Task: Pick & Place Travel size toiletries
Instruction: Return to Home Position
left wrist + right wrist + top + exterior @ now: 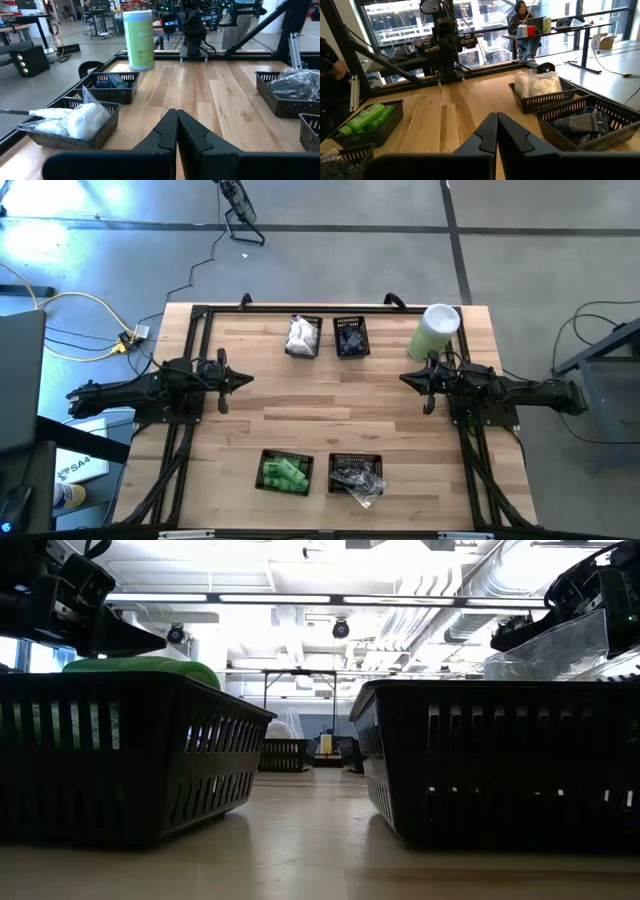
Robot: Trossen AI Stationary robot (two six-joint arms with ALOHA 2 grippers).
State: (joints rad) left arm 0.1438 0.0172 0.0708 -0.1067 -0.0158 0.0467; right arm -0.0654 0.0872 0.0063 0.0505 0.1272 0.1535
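Note:
The toiletries lie sorted in four black mesh baskets on the wooden table. White crinkly packets [301, 334] and dark blue-black pieces [351, 338] sit in the two baskets at the far edge. Green bottles [285, 473] and clear-wrapped bits [358, 477] sit in the two at the near edge. My left gripper [245, 379] is shut and level at the table's left, pointing toward the middle, with nothing in it [176, 117]. My right gripper [405, 378] is shut and level at the table's right, facing it, also with nothing in it [496, 120].
A tall pale-green cylinder with a white lid [435, 330] stands at the far right corner, close behind my right arm. Bare wood [320, 395] lies between the two grippers and the basket rows. A black frame rail [190, 340] runs along the table's edges. A person [521, 20] sits beyond the table.

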